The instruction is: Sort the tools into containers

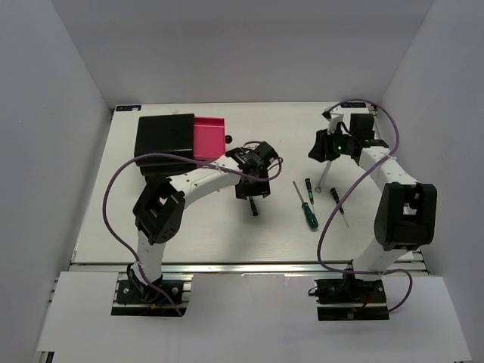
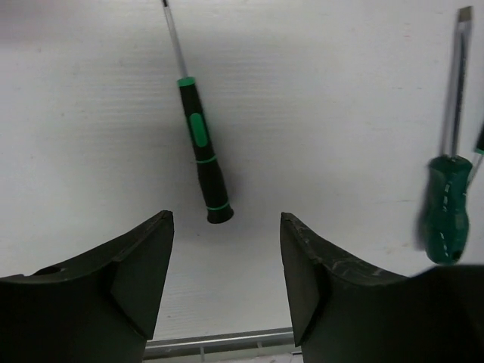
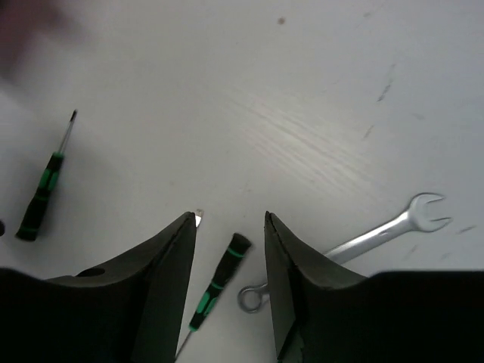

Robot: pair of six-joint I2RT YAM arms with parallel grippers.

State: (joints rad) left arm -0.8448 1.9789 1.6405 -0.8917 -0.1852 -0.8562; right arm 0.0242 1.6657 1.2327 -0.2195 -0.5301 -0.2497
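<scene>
The black cabinet (image 1: 162, 136) stands at the back left with one pink drawer (image 1: 208, 138) pulled out. My left gripper (image 1: 253, 190) (image 2: 227, 219) is open and empty, with a slim black-and-green screwdriver (image 2: 203, 162) (image 1: 254, 206) on the table just beyond its fingertips. The larger green-handled screwdriver (image 1: 306, 206) (image 2: 446, 215) lies to the right of it. My right gripper (image 1: 319, 147) (image 3: 228, 218) hangs open above the table. Below it lie another slim screwdriver (image 3: 219, 280) (image 1: 338, 204) and the silver wrench (image 3: 378, 234) (image 1: 321, 178). None of them is held.
White walls close in the table on three sides. The drawer's black knob (image 1: 228, 139) juts out towards my left arm. Purple cables loop beside both arms. A metal rail (image 2: 219, 344) runs along the table's near edge.
</scene>
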